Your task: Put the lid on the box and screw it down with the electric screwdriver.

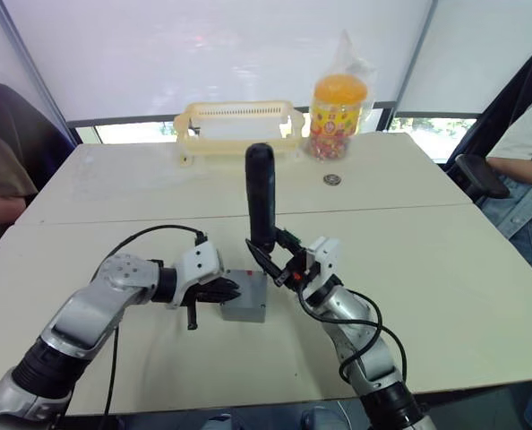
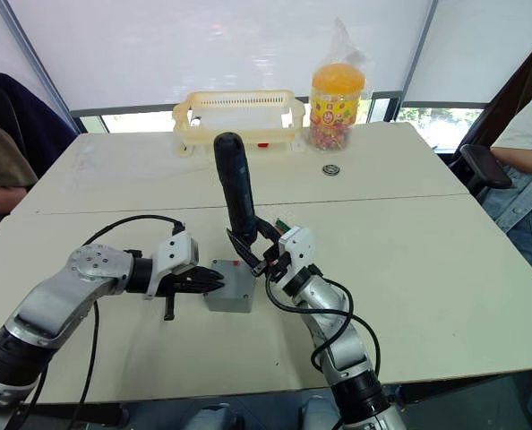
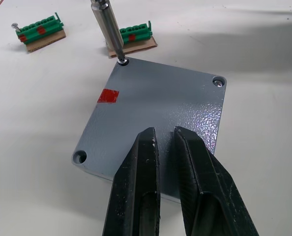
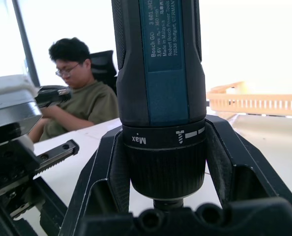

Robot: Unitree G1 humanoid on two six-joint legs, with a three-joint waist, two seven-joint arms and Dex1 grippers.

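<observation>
Two risks: the left gripper (image 1: 214, 291), fingers nearly closed, only presses the lid (image 3: 156, 118) onto the box (image 1: 245, 305); it may shift. Right gripper (image 1: 279, 260) clasps the upright electric screwdriver (image 1: 261, 202); its bit could slip from the corner screw (image 3: 121, 61).

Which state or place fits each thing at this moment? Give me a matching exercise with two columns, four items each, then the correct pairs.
Things:
1. electric screwdriver
2. lid
3. left gripper
4. candy jar

States or places:
A. at the far edge of the table, beside the yellow basket
B. lying flat on the box, red square on top
C. held upright in the right gripper, bit in a corner screw hole
D. fingertips close together, resting over the lid's surface

Pairs: 1-C, 2-B, 3-D, 4-A
</observation>
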